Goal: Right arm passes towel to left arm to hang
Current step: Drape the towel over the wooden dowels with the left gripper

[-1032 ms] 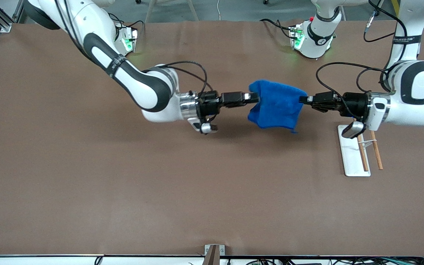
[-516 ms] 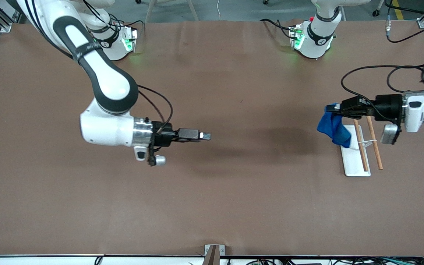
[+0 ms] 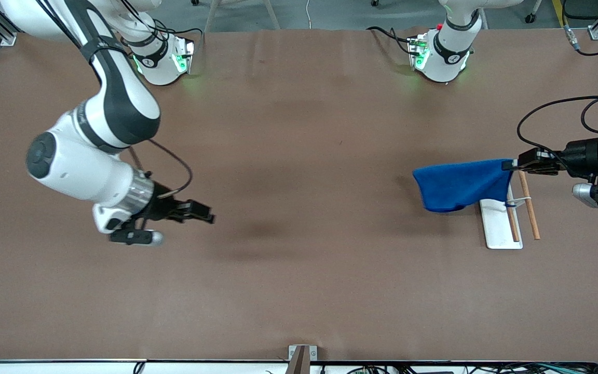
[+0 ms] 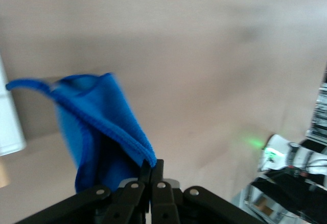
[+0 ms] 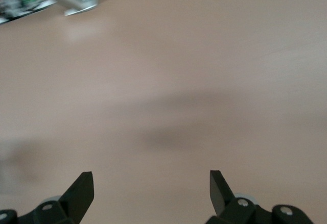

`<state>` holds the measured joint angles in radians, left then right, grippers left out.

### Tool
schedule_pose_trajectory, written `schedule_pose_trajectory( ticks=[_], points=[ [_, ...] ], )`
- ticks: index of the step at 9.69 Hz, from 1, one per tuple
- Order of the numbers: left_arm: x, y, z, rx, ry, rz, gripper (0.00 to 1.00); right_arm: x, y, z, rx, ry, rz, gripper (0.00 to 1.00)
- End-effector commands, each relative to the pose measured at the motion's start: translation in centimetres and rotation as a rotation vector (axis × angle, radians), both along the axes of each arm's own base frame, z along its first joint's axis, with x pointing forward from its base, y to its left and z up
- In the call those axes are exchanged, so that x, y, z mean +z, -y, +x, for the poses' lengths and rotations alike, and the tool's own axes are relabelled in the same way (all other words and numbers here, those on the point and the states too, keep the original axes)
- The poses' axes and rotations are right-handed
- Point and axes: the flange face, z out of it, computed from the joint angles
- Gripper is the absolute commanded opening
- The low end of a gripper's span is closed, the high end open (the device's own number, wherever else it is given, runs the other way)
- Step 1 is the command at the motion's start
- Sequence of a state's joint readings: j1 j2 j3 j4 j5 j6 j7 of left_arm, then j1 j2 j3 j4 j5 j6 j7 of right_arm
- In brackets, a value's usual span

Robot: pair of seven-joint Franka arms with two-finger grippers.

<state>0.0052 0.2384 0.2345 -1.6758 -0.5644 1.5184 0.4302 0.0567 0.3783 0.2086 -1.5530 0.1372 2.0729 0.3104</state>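
front view shows the left gripper (image 3: 507, 165) up in the air over the white rack (image 3: 497, 228), which lies near the left arm's end of the table, well clear of the edge nearest the camera. its fingers are pinched together on one corner of the towel (image 3: 460, 184), so the blue cloth hangs from that single hold and fans out toward the middle of the table, draping over the rack's end that lies farther from the camera. holding it by a corner probably lets the cloth fall open, ready to be laid across the two wooden rods (image 3: 526, 205). the left wrist view confirms the clamp: the towel (image 4: 99, 127) runs straight into the closed fingertips.

the right gripper (image 3: 204, 212) moves over bare table toward the right arm's end, its fingers spread apart and empty, as the right wrist view shows; this arm is drawing back quickly, its share of the handover apparently finished.

the rack is tray-like, and its base carries nothing but the rods. the towel does not look hung yet.
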Motion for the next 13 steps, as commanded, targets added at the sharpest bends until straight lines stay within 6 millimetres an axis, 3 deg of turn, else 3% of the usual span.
schedule_pose_trajectory(
  ticks=[1,2,4,7,9,12,13],
  points=[
    [-1.3,-3.9,0.1,0.020,0.010,0.118,0.00,5.0,7.4,-1.4,-0.044,0.053,-0.227,1.00],
    [-1.2,-5.9,0.0,0.046,0.030,0.135,0.00,8.1,11.3,-1.8,-0.095,0.075,-0.260,1.00],
    [-1.5,-9.4,-0.7,0.025,0.076,0.140,0.00,12.8,14.8,-4.2,-0.093,0.076,-0.283,1.00],
    [-3.7,-11.7,-0.4,0.015,0.118,0.173,0.00,18.7,20.3,-9.5,-0.186,0.023,-0.283,1.00],
    [-5.4,-15.0,-0.9,0.011,0.139,0.200,0.00,19.3,21.7,-11.0,-0.212,-0.027,-0.272,1.00],
    [-8.6,-17.2,-1.1,0.003,0.126,0.220,0.02,22.0,21.4,-10.7,-0.192,0.025,-0.267,1.00],
    [-9.2,-17.7,-1.3,0.012,0.116,0.219,0.12,21.7,21.6,-10.2,-0.181,0.025,-0.269,1.00]
  ],
)
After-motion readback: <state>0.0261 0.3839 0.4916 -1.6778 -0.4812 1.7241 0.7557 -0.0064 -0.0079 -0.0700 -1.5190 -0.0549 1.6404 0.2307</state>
